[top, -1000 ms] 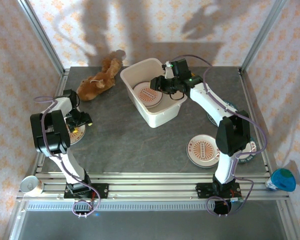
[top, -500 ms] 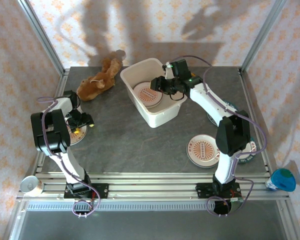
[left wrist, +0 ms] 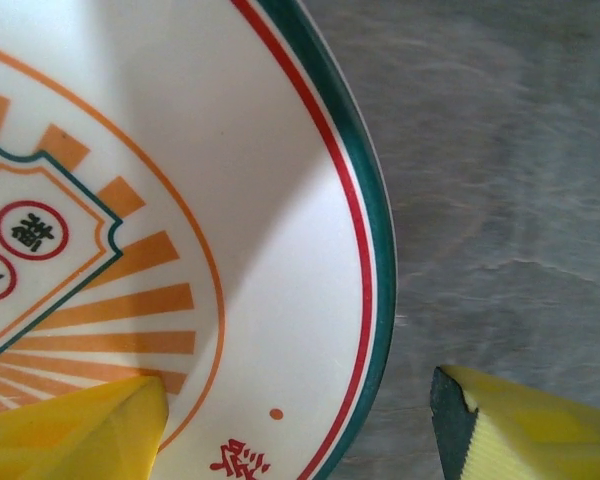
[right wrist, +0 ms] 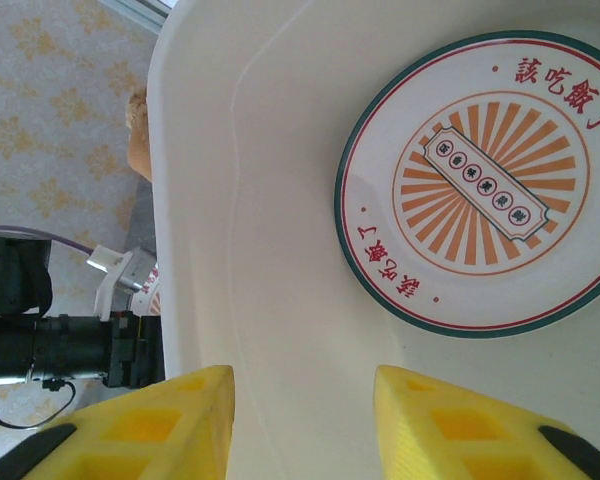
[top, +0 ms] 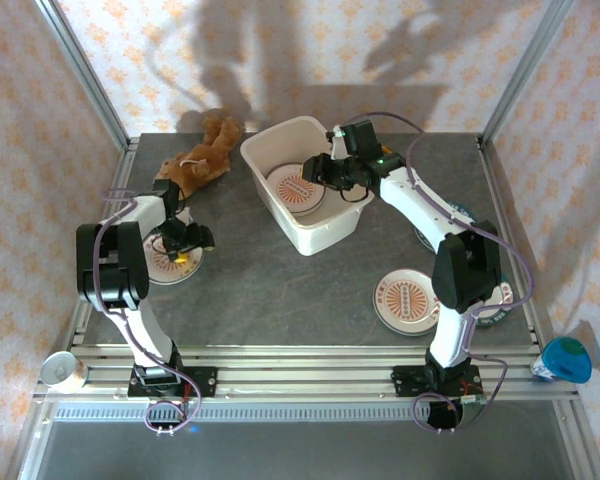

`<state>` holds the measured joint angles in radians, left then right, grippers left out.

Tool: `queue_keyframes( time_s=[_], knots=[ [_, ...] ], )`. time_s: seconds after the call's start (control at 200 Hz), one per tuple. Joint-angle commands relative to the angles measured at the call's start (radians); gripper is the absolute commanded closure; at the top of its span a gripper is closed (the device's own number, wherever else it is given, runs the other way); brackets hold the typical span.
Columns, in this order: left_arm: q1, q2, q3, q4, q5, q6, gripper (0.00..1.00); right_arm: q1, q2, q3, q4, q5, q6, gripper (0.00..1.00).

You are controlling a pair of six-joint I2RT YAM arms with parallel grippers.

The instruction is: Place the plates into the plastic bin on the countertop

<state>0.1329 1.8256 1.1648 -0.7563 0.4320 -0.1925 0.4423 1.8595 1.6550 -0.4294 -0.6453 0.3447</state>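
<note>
The white plastic bin sat toward the back of the grey countertop. A first plate, with orange rays and a green rim, lay flat on the floor of the bin. The right gripper hung over the bin, high above that plate. Its two yellow fingers were spread apart, and nothing was between them. A second plate lay flat on the countertop, well to the left of the bin and nearer the arms. The left gripper was down low at the edge of this plate, on the side that faced the bin. Its fingers were spread apart too. One finger was over the plate and the other was outside the green rim, over bare countertop, so the rim sat between them without being pinched. A third plate lay to the right of the bin, near the front. A fourth plate peeked out from behind the right arm, farther right of the bin. A brown plush toy lay just left of the bin, at the back.
</note>
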Motion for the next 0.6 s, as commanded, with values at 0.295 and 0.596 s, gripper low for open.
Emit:
queue_keyframes(
  time_s=[0.295, 0.596],
  knots=[
    [-0.171, 0.077, 0.075, 0.115, 0.096, -0.183, 0.3, -0.001, -0.074, 0.01, -0.015, 0.041, -0.004, 0.59],
    [-0.153, -0.093, 0.065, 0.116, 0.009, -0.238, 0.28, 0.014, -0.094, 0.036, -0.044, 0.064, -0.021, 0.59]
  ],
)
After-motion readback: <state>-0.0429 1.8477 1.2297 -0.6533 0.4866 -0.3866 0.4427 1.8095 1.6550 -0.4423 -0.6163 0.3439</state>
